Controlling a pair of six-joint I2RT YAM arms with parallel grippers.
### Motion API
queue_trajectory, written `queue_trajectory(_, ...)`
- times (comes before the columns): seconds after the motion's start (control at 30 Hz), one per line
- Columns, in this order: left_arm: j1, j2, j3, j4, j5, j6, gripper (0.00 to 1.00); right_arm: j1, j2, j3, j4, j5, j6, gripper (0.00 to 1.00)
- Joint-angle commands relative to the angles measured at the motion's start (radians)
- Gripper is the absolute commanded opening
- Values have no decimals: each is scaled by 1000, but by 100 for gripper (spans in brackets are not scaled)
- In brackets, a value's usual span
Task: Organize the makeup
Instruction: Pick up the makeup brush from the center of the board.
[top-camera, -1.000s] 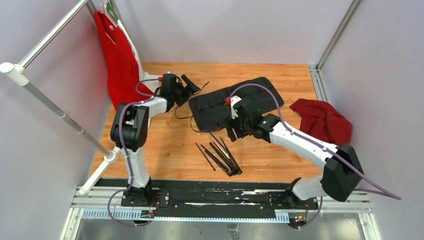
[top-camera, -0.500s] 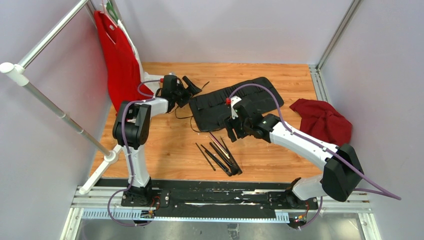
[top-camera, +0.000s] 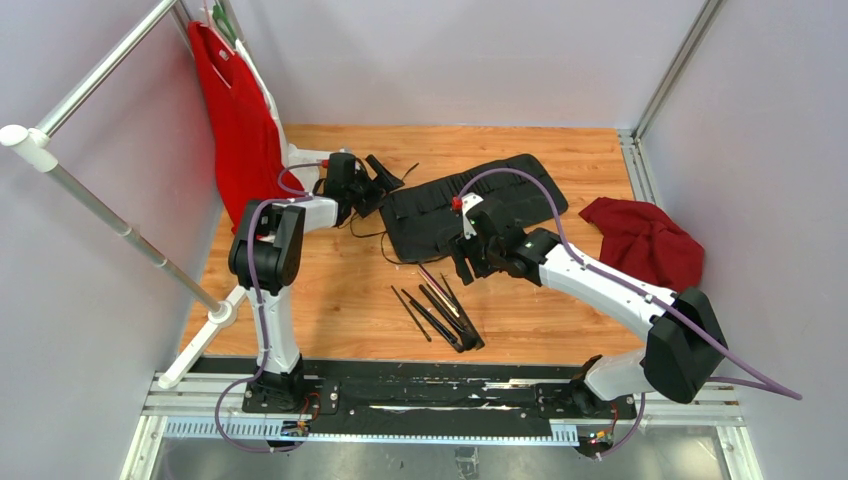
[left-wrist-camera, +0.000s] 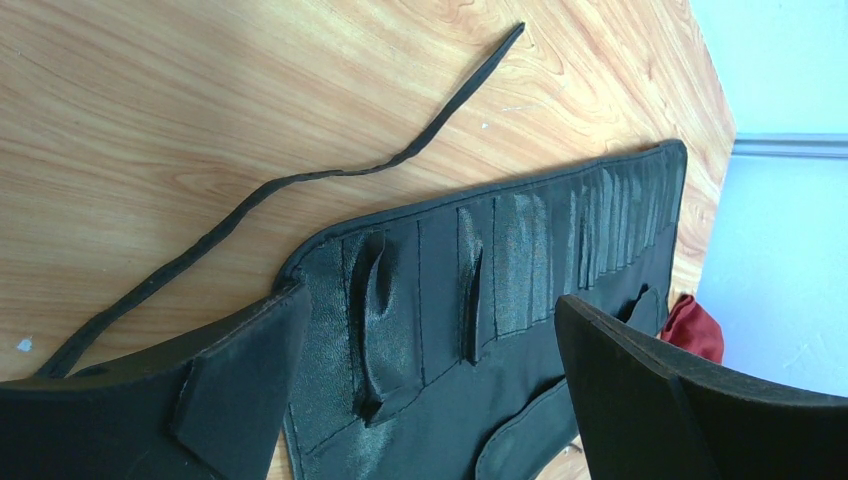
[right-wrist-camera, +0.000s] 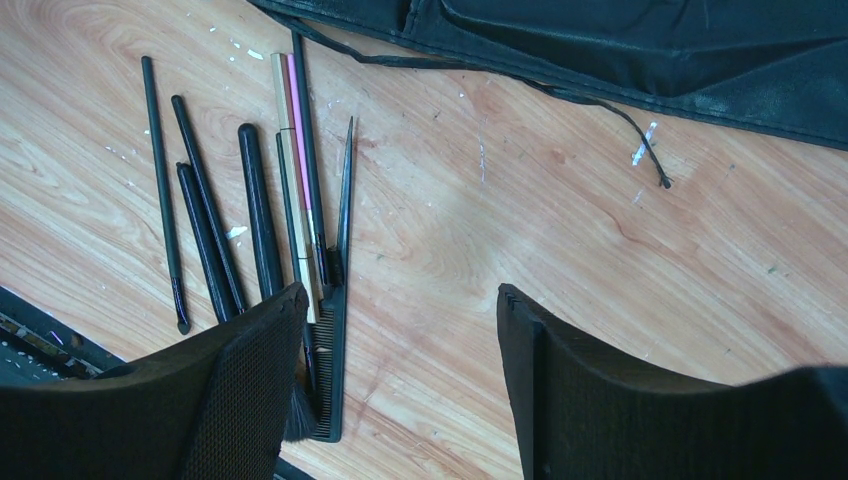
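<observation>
My left gripper (left-wrist-camera: 430, 305) has edged lower over the left end of the black fabric slotted roll (top-camera: 480, 200), jaws apart. My right gripper (right-wrist-camera: 400, 300) hasn't moved, spread beside the thin black, pink, tan makeup brushes (right-wrist-camera: 255, 200) lying loose near-side of the roll; 0 slotted.

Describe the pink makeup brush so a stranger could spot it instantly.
On the wooden table, find the black fabric roll. Beside its near edge lies a bunch of thin brushes. Among the mostly black ones, it's the only pink brush, lying against a tan brush.
</observation>
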Motion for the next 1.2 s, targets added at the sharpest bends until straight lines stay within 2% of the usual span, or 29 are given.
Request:
queue_trajectory(0.0,8,19,-11,-37,-21,8,98,-13,-22,-18,-15,10,16,69)
queue_trajectory(0.17,8,-6,-21,-85,-48,27,98,-14,-23,-36,-16,-22,18,68)
queue_trajectory(0.33,9,-19,-26,-114,-62,37,98,-4,-25,-70,-13,-96,27,60)
queue_trajectory(0.53,8,-19,-33,-116,-59,38,98,68,-39,-114,13,-123,46,53)
queue_trajectory(0.87,8,-25,-50,-117,-59,37,98,195,6,-154,76,-109,80,54)
queue_trajectory(1.17,10,-25,-54,-121,-61,37,98,227,73,-154,109,-102,70,54)
